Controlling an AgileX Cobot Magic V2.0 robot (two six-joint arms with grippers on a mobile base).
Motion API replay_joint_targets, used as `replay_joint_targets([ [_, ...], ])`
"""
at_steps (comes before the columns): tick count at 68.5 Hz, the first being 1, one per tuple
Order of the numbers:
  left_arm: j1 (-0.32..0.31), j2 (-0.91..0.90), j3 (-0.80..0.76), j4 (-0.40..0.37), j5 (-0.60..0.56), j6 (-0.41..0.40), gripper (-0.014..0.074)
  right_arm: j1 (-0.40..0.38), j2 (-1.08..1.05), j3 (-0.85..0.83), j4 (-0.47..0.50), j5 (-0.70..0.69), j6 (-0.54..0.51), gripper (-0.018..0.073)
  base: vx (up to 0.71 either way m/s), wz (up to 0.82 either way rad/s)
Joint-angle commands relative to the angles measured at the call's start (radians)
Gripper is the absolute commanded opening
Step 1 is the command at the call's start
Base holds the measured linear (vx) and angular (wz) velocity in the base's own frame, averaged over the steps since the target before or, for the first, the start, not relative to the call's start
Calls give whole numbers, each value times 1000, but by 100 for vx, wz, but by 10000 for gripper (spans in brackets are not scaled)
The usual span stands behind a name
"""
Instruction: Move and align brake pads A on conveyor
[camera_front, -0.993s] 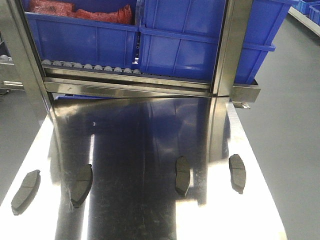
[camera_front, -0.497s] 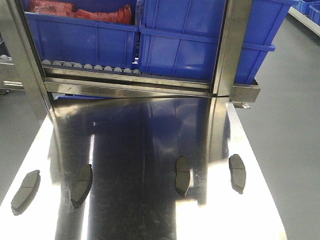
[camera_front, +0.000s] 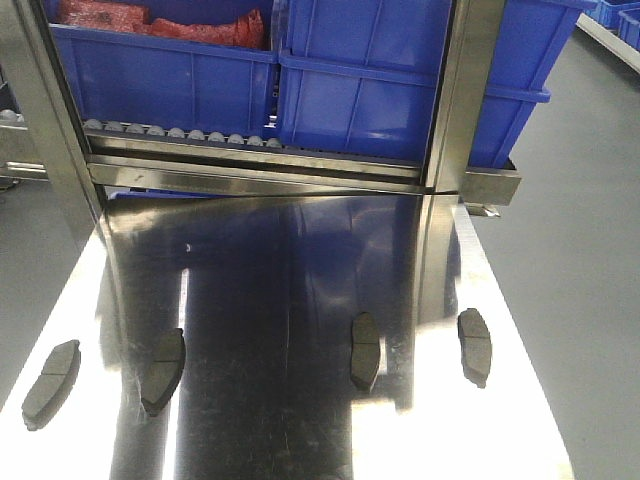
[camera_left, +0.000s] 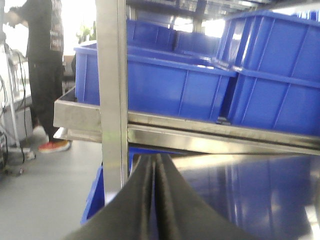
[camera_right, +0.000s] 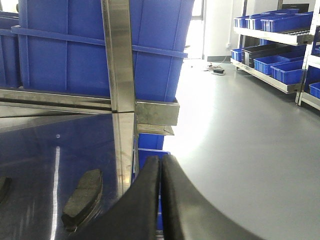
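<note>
Several dark grey brake pads lie apart in a rough row on the shiny steel table (camera_front: 300, 250): one at the far left (camera_front: 50, 380), one left of centre (camera_front: 163, 368), one right of centre (camera_front: 365, 350), one near the right edge (camera_front: 475, 345). The conveyor is this table. My left gripper (camera_left: 155, 157) is shut with nothing between its fingers, held over the table's left edge beside a steel upright. My right gripper (camera_right: 161, 159) is also shut and holds nothing, hanging past the table's right edge, with the rightmost pad (camera_right: 82, 197) to its left. Neither gripper shows in the front view.
Blue bins (camera_front: 360, 90) sit on a steel roller rack (camera_front: 250, 165) behind the table, between steel uprights (camera_front: 460, 90). A person (camera_left: 45, 65) stands on the floor at far left. Shelves with more blue bins (camera_right: 280, 45) stand far right across the grey floor.
</note>
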Motion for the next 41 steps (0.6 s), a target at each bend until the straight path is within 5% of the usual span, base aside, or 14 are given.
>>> replay_joint_targets([
  [1,0,127,-121,-3,21,0,-6,-8,-12,13,-4,-74,-11,-11,0,0],
  [27,0,529,-433,-8,606,0,-6,-8,-12,13,-4,-74,-11,-11,0,0],
  [41,0,630,-452,-8,695,0,-6,-8,-12,13,-4,-74,-11,-11,0,0],
])
